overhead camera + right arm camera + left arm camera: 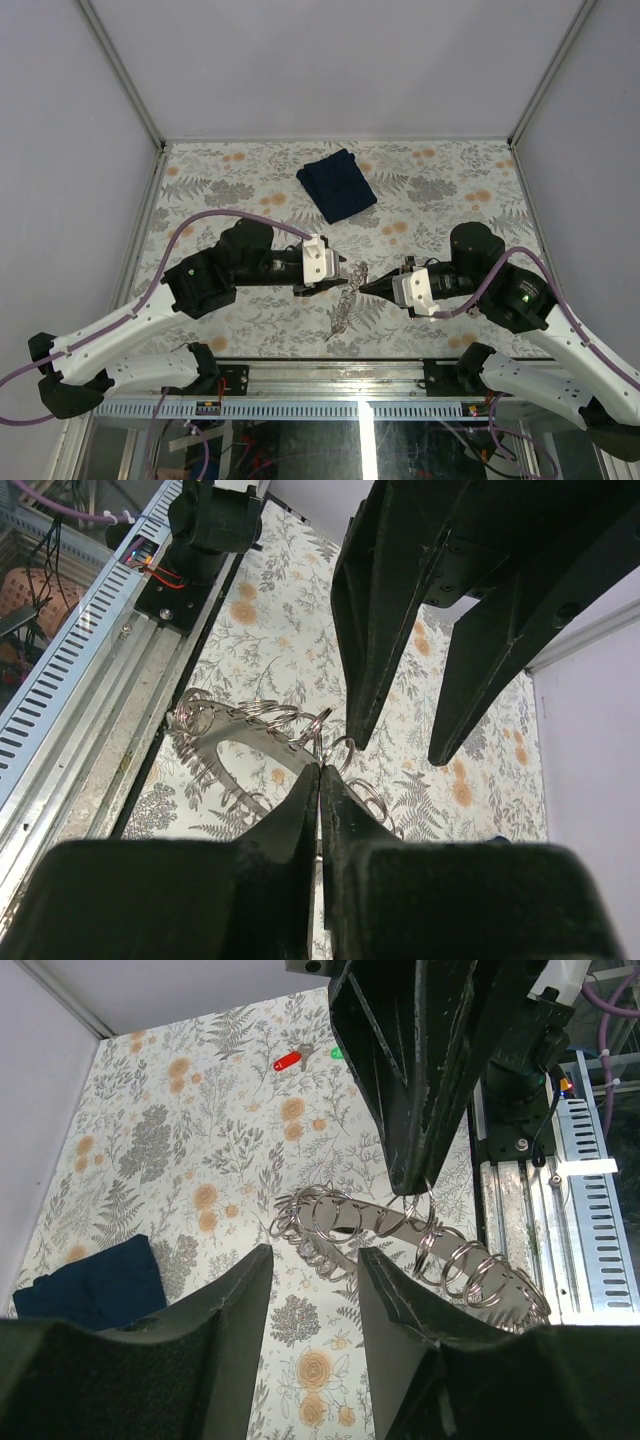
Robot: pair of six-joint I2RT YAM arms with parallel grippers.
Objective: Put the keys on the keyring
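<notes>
Slippage is looming: right fingers (290, 825) are pinching one loop of the keyring (255, 725), held up above the table; left fingers (235, 1300) are hovering wide apart, so any tug could free it.

The table (430, 190) is printed with grey ferns and orange flowers on white. A dark blue cloth (337, 184), a silvery keyring (385, 1222), a red key (288, 1061) and a green key (337, 1054) are seen.
</notes>
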